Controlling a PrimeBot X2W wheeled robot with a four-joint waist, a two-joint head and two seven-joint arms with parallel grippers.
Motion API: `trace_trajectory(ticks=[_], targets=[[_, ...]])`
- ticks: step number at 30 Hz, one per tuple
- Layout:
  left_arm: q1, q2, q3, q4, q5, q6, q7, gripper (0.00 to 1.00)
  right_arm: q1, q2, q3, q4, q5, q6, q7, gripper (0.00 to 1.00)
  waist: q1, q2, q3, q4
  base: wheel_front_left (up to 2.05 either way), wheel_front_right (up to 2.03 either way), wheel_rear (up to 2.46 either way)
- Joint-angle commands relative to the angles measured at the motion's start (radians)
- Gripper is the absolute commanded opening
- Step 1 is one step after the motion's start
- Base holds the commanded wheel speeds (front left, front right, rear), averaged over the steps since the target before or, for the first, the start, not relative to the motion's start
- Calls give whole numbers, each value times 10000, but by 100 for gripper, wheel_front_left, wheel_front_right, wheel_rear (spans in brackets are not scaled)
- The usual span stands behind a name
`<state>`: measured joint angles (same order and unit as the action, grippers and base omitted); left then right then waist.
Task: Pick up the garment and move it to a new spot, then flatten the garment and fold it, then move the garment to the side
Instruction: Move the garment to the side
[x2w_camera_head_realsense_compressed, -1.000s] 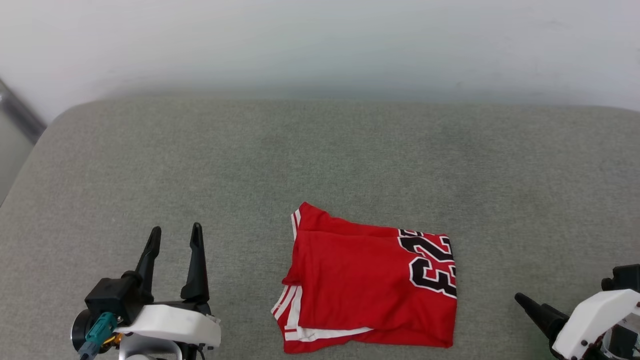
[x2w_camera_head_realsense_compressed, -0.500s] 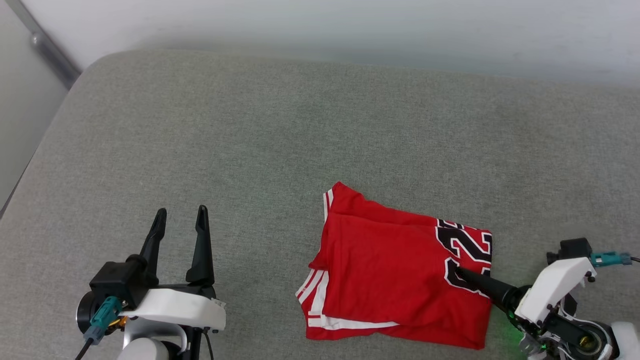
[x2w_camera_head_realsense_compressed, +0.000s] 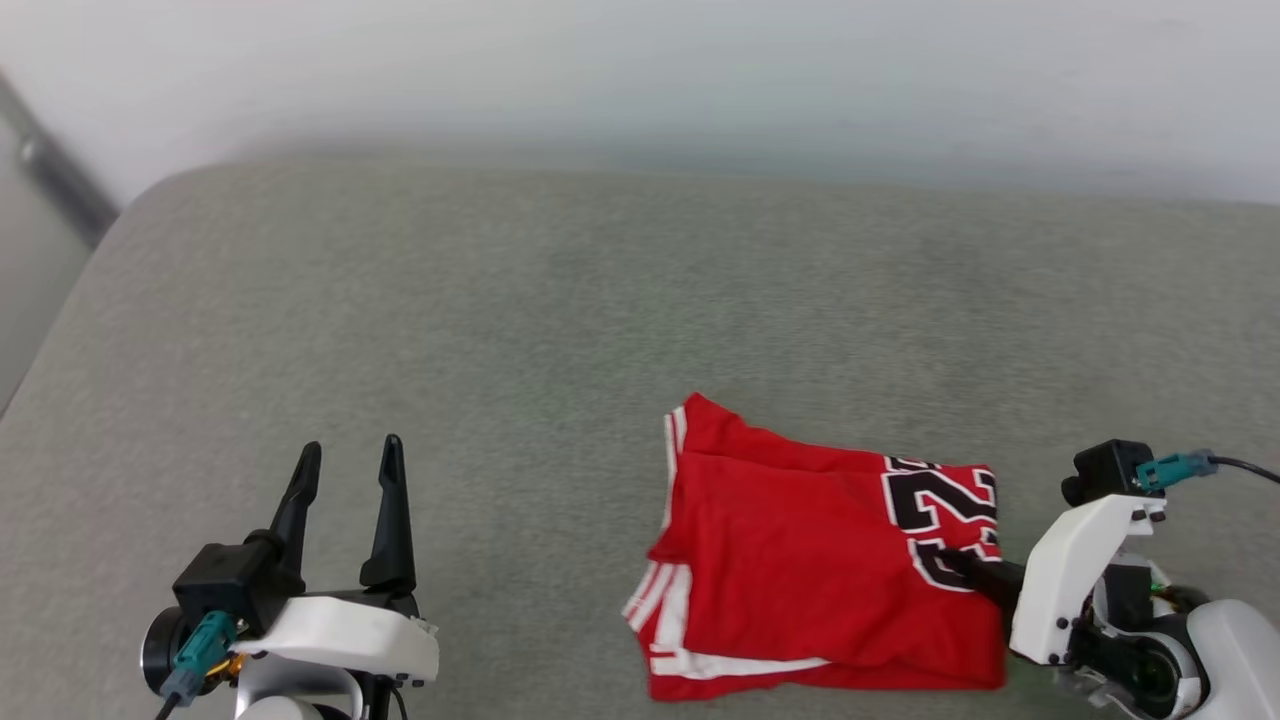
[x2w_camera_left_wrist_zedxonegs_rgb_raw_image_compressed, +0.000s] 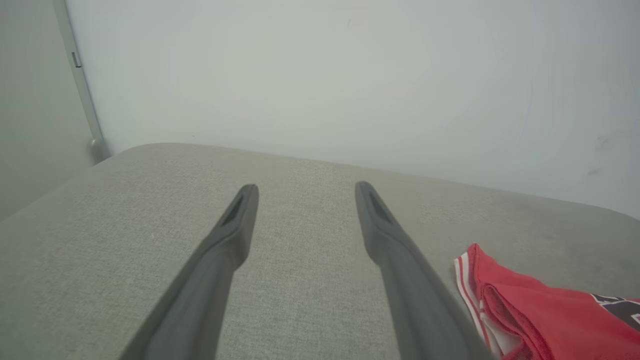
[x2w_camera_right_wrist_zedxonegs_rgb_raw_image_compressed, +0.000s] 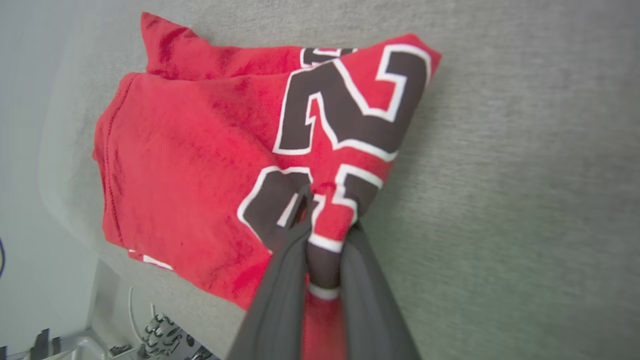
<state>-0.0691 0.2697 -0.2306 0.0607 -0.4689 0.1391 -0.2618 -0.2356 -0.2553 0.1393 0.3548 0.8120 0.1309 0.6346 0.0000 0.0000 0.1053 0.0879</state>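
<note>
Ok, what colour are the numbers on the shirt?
Black numbers with white outlines, on the red shirt; clearest in the right wrist view.

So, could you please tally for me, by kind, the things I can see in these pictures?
garment, red and folded: 1
grippers: 2, the left gripper open, the right gripper shut on the garment's edge
table top, grey: 1
Total: 4
</note>
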Motion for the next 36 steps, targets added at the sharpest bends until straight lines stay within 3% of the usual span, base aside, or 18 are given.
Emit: trace_trajectory(ticks=[1, 6, 14, 19, 26, 36], targets=[[146, 46, 27, -76, 23, 4, -41, 100, -217, -359, 273, 85, -821, -4, -149, 0, 0, 0, -337, -658, 0, 0, 0], [233, 36, 27, -270, -63, -47, -38, 100, -615, -754, 613, 572, -2505, -5, -291, 0, 0, 0, -359, -1769, 0, 0, 0], [-4, 196, 21, -671, 111, -57, -5, 100, -1536, -612, 451, 1357, -3610, -7, -1077, 0, 0, 0, 365, -3902, 0, 0, 0], [-419, 392, -78, -999, 266, -145, 221, 100, -2435, -517, 124, 1945, -4076, -7, -1937, 0, 0, 0, 1169, -4719, 0, 0, 0], [-1506, 765, -304, -1727, 697, -201, 827, 100, -3995, -534, -1041, 3154, -4793, -7, -3591, 0, 0, 0, 2728, -5119, 0, 0, 0], [-3291, 1152, -760, -2580, 1264, -561, 1688, 100, -5803, -1306, -3029, 4683, -5943, -9, -5257, 0, 0, 0, 4709, -4636, 0, 0, 0]])
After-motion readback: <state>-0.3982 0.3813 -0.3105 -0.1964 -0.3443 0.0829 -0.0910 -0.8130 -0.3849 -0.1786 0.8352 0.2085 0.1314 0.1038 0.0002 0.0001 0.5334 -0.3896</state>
